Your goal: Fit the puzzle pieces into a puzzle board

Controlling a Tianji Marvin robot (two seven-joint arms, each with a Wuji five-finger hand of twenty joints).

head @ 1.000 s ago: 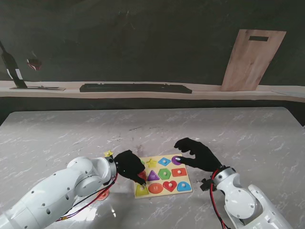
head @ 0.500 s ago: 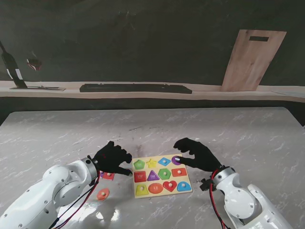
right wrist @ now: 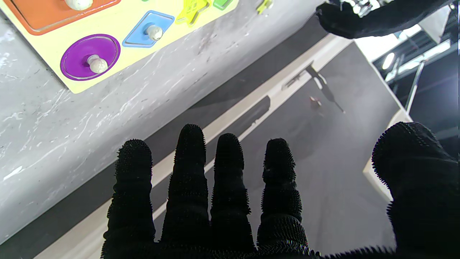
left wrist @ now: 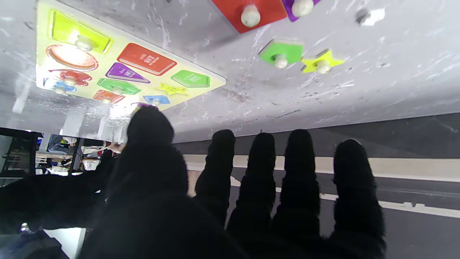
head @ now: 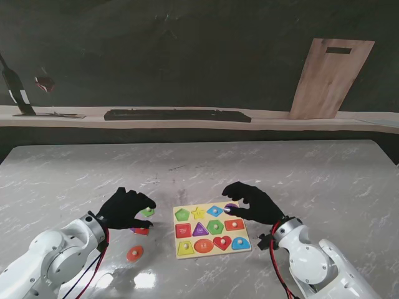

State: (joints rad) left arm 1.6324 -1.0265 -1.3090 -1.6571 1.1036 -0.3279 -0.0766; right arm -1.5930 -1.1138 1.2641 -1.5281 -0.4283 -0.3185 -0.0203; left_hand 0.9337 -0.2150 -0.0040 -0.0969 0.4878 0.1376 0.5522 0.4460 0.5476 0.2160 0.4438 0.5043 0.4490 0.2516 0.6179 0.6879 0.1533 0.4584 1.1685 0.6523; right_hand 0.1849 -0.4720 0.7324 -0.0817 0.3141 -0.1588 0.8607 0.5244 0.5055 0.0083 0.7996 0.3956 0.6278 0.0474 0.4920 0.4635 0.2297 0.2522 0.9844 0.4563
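Observation:
The yellow puzzle board (head: 175,223) lies between my hands, with several knobbed shapes seated in it. In the left wrist view the board (left wrist: 43,46) shows knobless red, purple, green and yellow-star slots. Loose on the table to its left are a green pentagon (left wrist: 282,54), a yellow star (left wrist: 321,63), a red piece (left wrist: 251,14) and a purple piece (left wrist: 302,5). My left hand (head: 124,208) hovers over these, fingers apart, holding nothing; the green pentagon (head: 148,212) and the red piece (head: 140,231) peek out beside it. My right hand (head: 249,202) is open above the board's far right corner, near the purple circle (right wrist: 90,57).
An orange round piece (head: 134,253) lies on the marble table nearer to me than the left hand. At the back runs a ledge with a long black bar (head: 177,114) and a leaning wooden board (head: 327,78).
My left hand has pulled off the board's left side and moved left, now over the loose pieces. The right hand has barely shifted.

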